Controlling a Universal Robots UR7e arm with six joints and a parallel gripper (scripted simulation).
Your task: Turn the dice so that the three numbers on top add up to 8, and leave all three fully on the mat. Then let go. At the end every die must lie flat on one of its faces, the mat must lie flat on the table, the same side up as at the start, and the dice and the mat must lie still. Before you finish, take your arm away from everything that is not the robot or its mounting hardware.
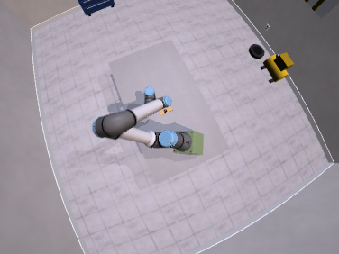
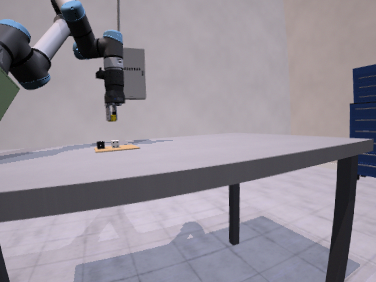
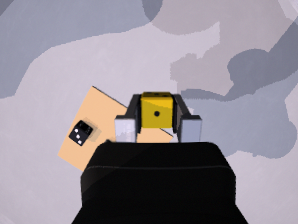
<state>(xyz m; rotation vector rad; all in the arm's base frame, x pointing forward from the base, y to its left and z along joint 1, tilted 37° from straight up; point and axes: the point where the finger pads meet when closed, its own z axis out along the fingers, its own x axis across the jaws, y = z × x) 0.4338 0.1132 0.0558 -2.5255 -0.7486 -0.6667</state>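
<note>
My gripper (image 2: 111, 118) (image 3: 156, 106) is shut on the yellow die (image 2: 114, 116) (image 3: 157, 106) and holds it well above the mat. The yellow face turned to the wrist camera shows one dark pip. The tan mat (image 1: 169, 109) (image 2: 131, 148) (image 3: 102, 106) lies on the table. The black die (image 2: 100, 145) (image 3: 80, 133) rests on the mat; its brighter face in the wrist view shows three white pips. The white die (image 2: 115, 143) stands on the mat beside the black one. It is hidden behind the gripper body in the wrist view.
The grey table (image 1: 194, 101) (image 2: 240, 150) extends around the mat. The arm's green base (image 1: 196, 142) stands on the table. Arm shadows cross the table top. A blue cabinet (image 1: 96, 6) (image 2: 365, 120) and a yellow machine (image 1: 276, 68) stand away from the table.
</note>
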